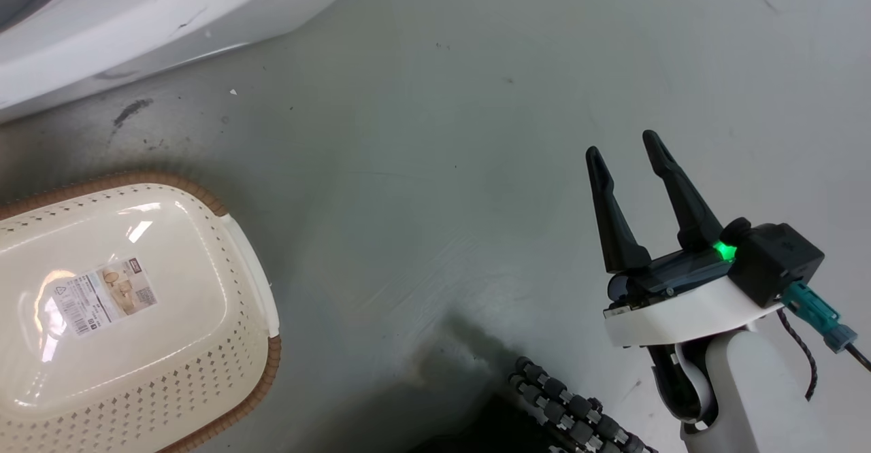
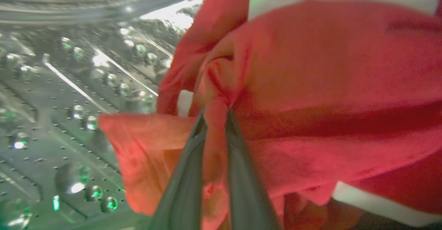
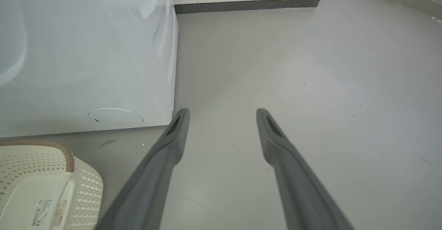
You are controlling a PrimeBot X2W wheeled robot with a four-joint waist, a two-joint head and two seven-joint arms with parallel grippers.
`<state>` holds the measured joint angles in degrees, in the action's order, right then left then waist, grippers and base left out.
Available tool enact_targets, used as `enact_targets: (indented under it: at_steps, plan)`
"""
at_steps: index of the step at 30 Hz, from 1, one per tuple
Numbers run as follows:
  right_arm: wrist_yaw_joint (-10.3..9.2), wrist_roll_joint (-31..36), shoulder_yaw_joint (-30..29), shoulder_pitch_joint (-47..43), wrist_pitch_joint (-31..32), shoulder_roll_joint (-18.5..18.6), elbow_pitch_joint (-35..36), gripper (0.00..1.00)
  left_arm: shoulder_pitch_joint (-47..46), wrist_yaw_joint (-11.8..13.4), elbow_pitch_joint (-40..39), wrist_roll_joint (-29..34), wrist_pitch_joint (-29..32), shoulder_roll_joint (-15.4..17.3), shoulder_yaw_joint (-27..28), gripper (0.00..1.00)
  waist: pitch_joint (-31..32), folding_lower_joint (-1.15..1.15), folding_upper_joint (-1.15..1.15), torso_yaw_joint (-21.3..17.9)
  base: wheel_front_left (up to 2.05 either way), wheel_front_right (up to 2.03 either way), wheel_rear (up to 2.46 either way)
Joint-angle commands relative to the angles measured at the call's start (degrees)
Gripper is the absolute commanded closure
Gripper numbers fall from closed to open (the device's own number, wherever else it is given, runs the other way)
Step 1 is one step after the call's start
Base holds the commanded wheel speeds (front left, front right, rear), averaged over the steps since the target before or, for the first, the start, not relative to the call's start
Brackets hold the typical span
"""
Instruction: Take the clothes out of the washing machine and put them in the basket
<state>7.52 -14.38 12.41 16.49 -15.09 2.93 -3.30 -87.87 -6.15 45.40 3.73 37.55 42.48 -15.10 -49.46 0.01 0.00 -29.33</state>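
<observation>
Here, the washing machine point(image 3: 86, 67) stands ahead and to the left of the right jaws, on the grey floor point(image 3: 310, 85). Its steel drum point(image 2: 62, 95) lies to the left of the left jaws and beyond them. The clothes point(image 2: 310, 67) are inside this drum: red fabric with white trim, mostly to the right of the left jaws and above them. The basket point(image 1: 170, 385) sits on the floor, left of the right jaws and well apart from them, with a paper label point(image 1: 102, 296) on its bottom. The left jaws are narrow and pinch one red fold between them. The right jaws are wide and hold nothing.
</observation>
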Motion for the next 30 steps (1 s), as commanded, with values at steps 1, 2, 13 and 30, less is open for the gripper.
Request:
enact_targets:
  at_steps: [1,2,13,30]
  plan:
    - [-0.06,0.30,-0.29,1.10,-0.11,-0.09,0.15,0.00,1.17,0.50,-0.72,-0.31,-0.68,0.23,0.16,1.00,0.32,-0.01,0.00,0.10,0.00,0.00,0.00]
    - [-0.05,0.40,-0.44,1.11,-0.11,-0.10,0.19,0.00,1.74,1.19,-1.97,-0.34,-1.51,0.46,0.33,1.00,0.55,-0.01,0.00,0.22,0.00,0.00,0.00]
    - [-0.06,1.62,-2.02,1.03,-0.11,-0.09,-0.08,0.00,9.36,7.09,-6.87,-4.15,-15.96,-0.07,3.51,1.00,5.25,-0.01,0.00,1.72,0.00,0.00,0.00]
    - [-0.05,7.36,-4.90,-2.65,-0.11,-0.07,-1.67,0.00,23.81,7.24,14.36,-15.54,-46.77,-12.79,8.33,1.00,22.39,-0.01,0.00,7.60,0.00,0.00,0.00]
